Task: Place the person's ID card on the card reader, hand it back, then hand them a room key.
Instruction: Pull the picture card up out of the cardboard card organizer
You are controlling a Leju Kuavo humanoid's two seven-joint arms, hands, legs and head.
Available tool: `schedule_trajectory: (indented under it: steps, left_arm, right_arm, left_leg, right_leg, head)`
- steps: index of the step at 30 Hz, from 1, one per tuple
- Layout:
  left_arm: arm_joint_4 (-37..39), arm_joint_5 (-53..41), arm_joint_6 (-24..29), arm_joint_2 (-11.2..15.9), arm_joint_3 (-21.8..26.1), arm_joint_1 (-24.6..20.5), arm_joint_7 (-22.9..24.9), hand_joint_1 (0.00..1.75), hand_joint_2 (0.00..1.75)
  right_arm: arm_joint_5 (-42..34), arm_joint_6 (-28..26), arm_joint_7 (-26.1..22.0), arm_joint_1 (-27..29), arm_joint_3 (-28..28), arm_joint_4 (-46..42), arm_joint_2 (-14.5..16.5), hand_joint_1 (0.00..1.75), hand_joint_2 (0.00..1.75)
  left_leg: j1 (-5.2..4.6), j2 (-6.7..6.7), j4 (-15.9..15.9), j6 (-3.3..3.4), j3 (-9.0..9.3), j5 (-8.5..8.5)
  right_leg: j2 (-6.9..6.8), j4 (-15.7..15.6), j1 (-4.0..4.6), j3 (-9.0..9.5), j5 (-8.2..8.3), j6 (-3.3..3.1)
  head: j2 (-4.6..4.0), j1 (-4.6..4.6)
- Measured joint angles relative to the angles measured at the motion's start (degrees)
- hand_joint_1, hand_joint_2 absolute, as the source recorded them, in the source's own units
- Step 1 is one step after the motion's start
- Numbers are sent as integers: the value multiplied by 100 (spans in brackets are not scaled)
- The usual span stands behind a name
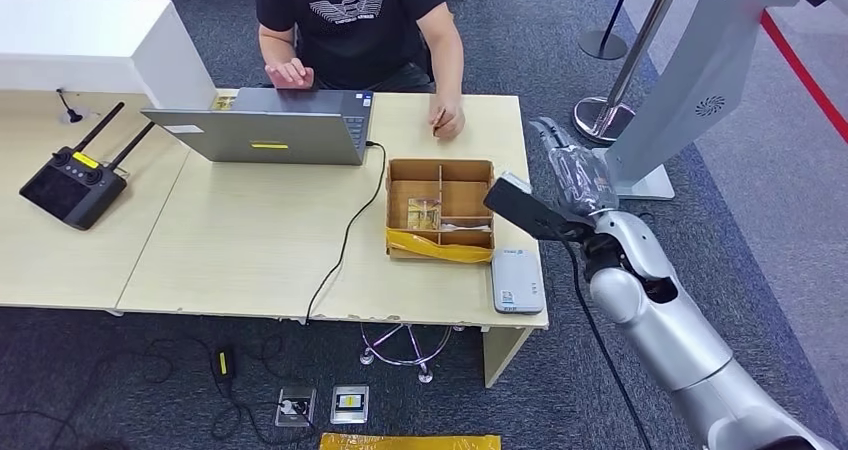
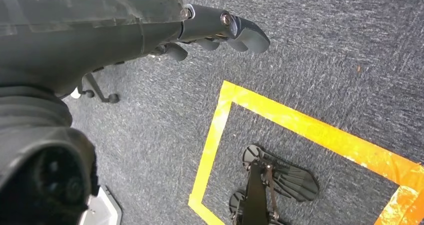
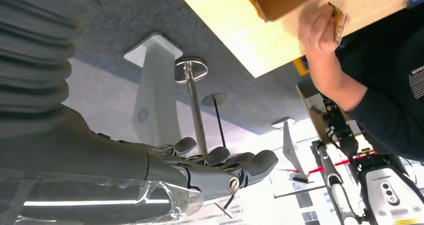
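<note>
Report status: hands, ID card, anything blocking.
Right hand open, raised beside desk edge. Left hand hanging over floor, holding nothing. ID card in person's hand on desk. Card reader unobstructed.

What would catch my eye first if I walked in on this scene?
Probably the silver right arm rising beside the desk's right end, its right hand open and empty. Next, the person seated behind the laptop, pinching a small card at the desk edge. A divided cardboard box sits between them.

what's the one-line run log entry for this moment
right hand: raised beside table, empty | left hand: hanging over floor | id card: in person's hand | card reader: bare
</note>
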Motion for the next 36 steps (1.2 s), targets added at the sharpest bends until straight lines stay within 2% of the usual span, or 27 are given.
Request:
schedule_trajectory:
  steps: [5,11,17,25,32,36]
  left_arm:
    - [0,46,25,-10,0,-3,15,0,0]
    - [0,147,34,-44,-2,-11,82,0,0]
    - [0,467,129,-84,20,-15,168,0,0]
    - [0,502,229,-129,22,-24,198,0,0]
    - [0,525,280,-170,22,-29,256,0,0]
    - [0,552,343,-191,24,-31,291,0,0]
  right_arm:
    - [563,403,298,466,-247,-949,-25,0,175]
    - [1196,380,364,989,-315,-1737,-29,0,175]
    - [1640,162,263,1254,-150,-1833,43,0,175]
    - [1876,194,245,1319,155,-1832,181,0,175]
    - [1875,255,252,1323,353,-1831,221,0,175]
    - [1628,318,264,1304,485,-1804,254,0,175]
  left_leg:
    - [0,0,0,0,-1,0]
    - [0,1,0,-1,-2,-1]
    - [0,0,0,-1,-2,-1]
    - [0,0,0,-1,-3,-1]
    - [0,0,0,-1,-3,-1]
    - [0,0,0,-1,-4,-1]
  right_leg:
    - [1,0,0,-1,0,0]
    - [0,0,0,0,-1,0]
    - [0,1,0,1,-1,0]
    - [1,3,1,0,-1,0]
    - [1,3,0,1,-1,0]
    - [0,3,1,1,-1,0]
  head:
    - [0,0]
    - [0,-1]
    - [0,0]
    - [0,1]
    - [0,0]
    - [0,1]
